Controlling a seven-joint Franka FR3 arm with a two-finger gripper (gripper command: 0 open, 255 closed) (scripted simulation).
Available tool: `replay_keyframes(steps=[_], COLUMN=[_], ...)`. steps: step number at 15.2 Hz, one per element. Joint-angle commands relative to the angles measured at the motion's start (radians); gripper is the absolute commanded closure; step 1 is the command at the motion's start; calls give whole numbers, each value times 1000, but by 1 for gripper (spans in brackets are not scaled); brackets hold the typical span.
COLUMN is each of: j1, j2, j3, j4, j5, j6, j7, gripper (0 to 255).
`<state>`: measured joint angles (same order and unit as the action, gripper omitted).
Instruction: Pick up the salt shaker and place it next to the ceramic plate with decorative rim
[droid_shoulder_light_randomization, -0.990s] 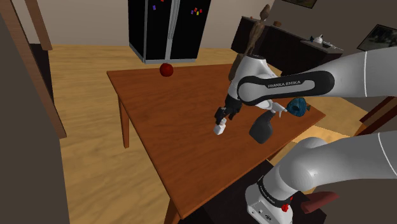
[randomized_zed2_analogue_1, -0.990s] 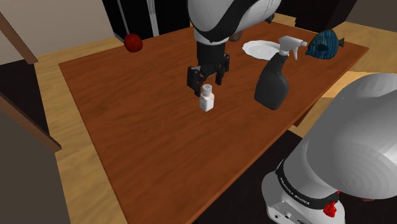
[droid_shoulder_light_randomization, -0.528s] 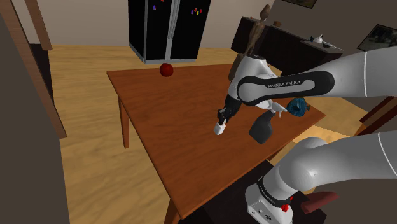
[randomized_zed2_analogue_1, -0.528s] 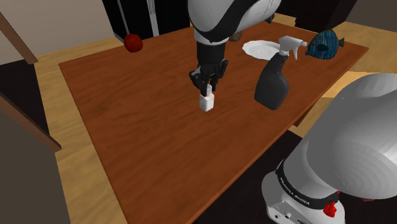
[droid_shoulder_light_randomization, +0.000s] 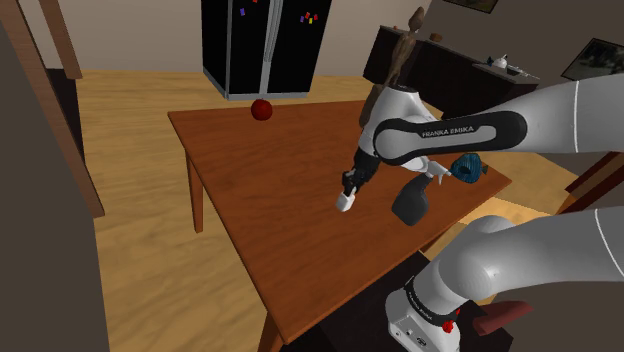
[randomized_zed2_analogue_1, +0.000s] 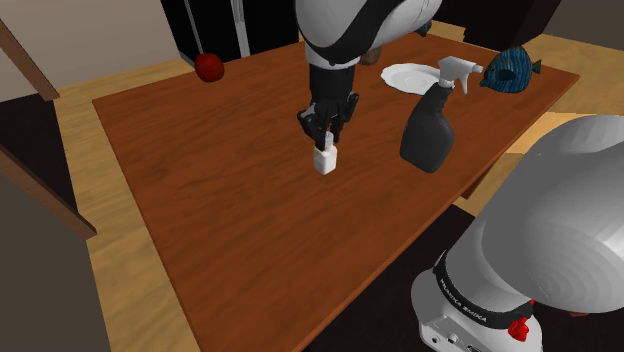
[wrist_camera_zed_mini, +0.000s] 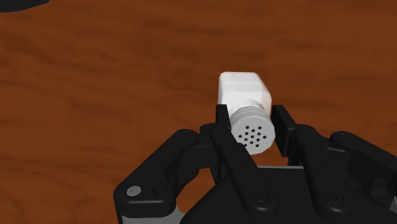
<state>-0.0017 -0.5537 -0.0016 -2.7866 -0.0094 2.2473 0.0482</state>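
The pincer (randomized_zed2_analogue_1: 324, 128) is clasping the white salt shaker (randomized_zed2_analogue_1: 324, 160) by its perforated cap, with its 2 black fingers (wrist_camera_zed_mini: 221, 121) pressing against either side in the wrist view. The shaker is standing upright on the brown bench (randomized_zed2_analogue_1: 200, 210), just above the middle of the second exterior frame. The white plate (randomized_zed2_analogue_1: 405, 75) is lying well apart at the upper right, and a dark spray bottle (randomized_zed2_analogue_1: 428, 130) is standing just below it in the frame.
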Motion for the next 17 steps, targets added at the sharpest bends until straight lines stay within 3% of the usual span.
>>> replay_keyframes(steps=[1, 17], j1=[0, 1], j2=[-13, -108], j3=[0, 0], j4=[13, 173], j5=[0, 1], j6=[-26, -281], j7=[0, -2], gripper=[255, 255])
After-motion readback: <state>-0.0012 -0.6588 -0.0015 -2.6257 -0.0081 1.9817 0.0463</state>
